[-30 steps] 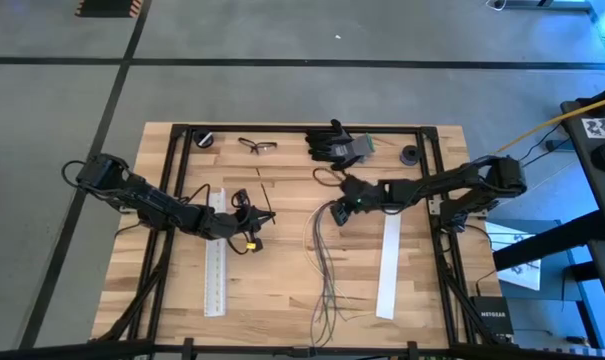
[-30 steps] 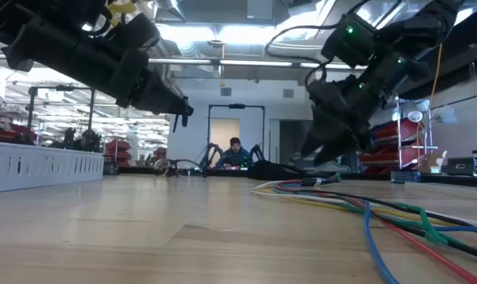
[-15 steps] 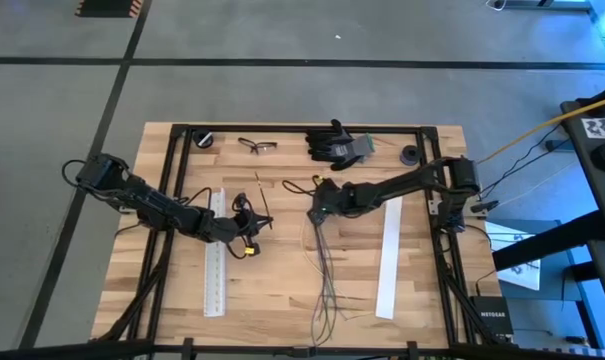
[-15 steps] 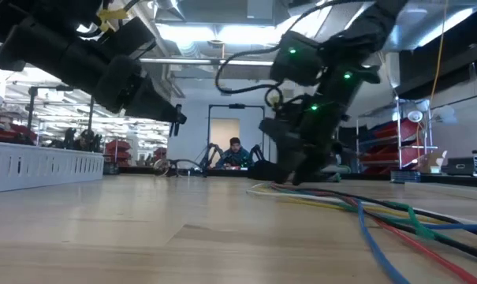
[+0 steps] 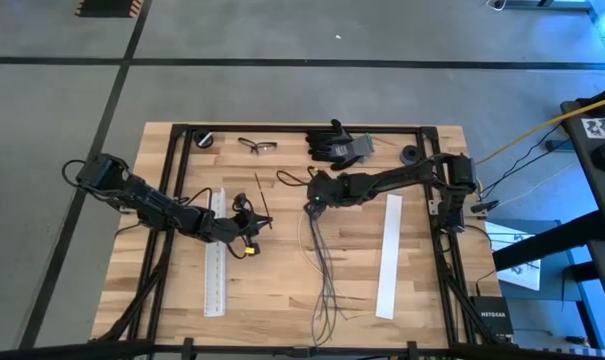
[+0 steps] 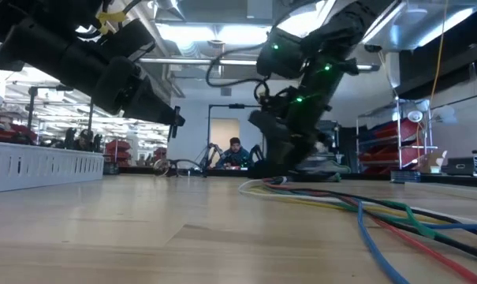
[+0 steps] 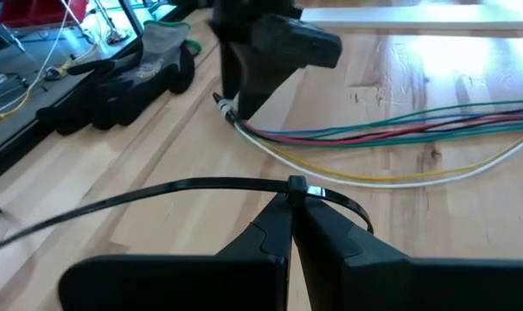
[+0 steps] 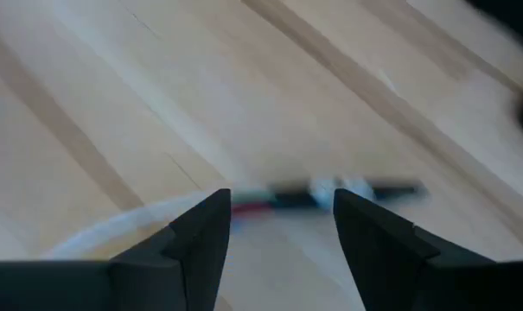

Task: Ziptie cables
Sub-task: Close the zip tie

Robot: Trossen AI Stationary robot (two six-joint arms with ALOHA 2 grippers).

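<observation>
The cables lie on the wooden table, joined at their far end and splaying toward the near edge; the left wrist view shows them as coloured wires. My right gripper is open and points steeply down over that joined end, which runs from one finger toward the other and past it. Whether it touches the end does not show. My left gripper, left of the cables and above the table, is shut on a black zip tie. My left gripper pinches the zip tie just beside its head between its two fingertips. The fingers slant down toward the table's right and lie across the strap. The long tail runs out to one side and a short curve to the other, clear of the table.
A perforated white strip lies near my left gripper and a plain white strip lies right of the cables. Black gloves, safety glasses and a black roll sit along the far edge. A person sits in the room behind.
My right gripper has gone toward the table's left, tipping more steeply down, and now stands over the cables' joined end. It has stayed open.
</observation>
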